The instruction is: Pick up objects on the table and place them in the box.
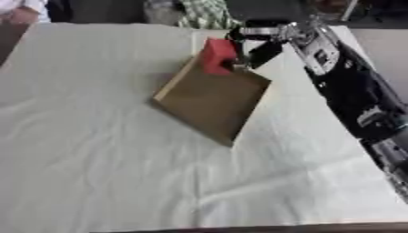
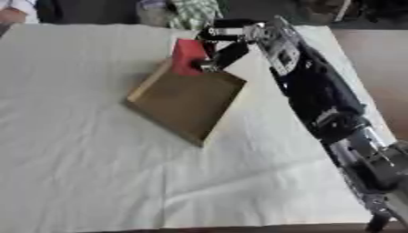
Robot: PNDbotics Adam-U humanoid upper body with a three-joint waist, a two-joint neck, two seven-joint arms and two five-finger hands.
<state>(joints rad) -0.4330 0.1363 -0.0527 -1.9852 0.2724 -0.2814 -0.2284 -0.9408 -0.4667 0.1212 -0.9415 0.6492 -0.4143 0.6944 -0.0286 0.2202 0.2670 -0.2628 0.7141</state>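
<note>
A red block [image 1: 216, 55] hangs over the far corner of the brown cardboard box [image 1: 213, 101], which lies askew on the white cloth. My right hand [image 1: 253, 44] reaches in from the right and is shut on the block, fingers curled round its right side. The right arm [image 2: 315, 93] stretches from the lower right up to the box. The box's inside looks bare. My left hand shows in neither view.
The white cloth [image 1: 104, 150] covers the table, with its front edge at the bottom. A checked green fabric [image 1: 206, 13] lies beyond the far edge. A person's sleeve [image 1: 20, 11] shows at the far left corner.
</note>
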